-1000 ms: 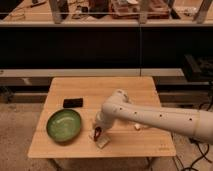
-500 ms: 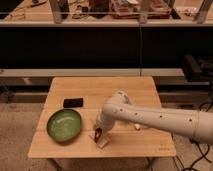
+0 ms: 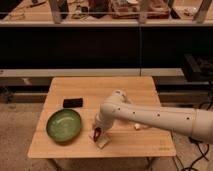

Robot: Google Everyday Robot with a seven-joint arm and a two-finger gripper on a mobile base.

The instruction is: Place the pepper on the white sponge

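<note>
A small red pepper (image 3: 97,133) sits at my gripper (image 3: 96,131), right above a white sponge (image 3: 101,141) near the front edge of the wooden table (image 3: 140,142). My white arm (image 3: 150,116) reaches in from the right and bends down to the gripper. The pepper is at the sponge's far-left end; whether it rests on the sponge I cannot tell.
A green bowl (image 3: 63,125) stands on the table's left side, close to the gripper. A black flat object (image 3: 73,102) lies behind the bowl. A small white item (image 3: 137,127) lies by the arm. Dark shelving runs behind the table.
</note>
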